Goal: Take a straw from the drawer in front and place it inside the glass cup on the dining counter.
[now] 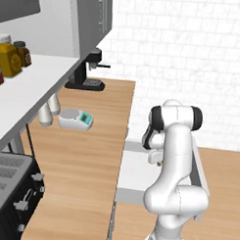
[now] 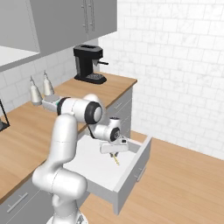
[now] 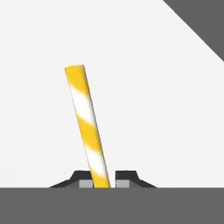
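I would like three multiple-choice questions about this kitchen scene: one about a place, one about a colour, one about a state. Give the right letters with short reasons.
1. Where is the gripper?
A. Over the open drawer
B. Beside the coffee machine
C. Above the toaster

2. What colours does the straw have?
A. Plain green
B. Yellow with white stripes
C. Red and black

3. How do the jaws stand?
A. Wide open, holding nothing
B. Shut on the straw
C. Shut on a bottle

Answers:
1. A: in the right base view the hand reaches down into the pulled-out drawer.
2. B: the hand view shows yellow and white bands along the straw.
3. B: in the hand view the two finger tips press against the straw's lower end from both sides.
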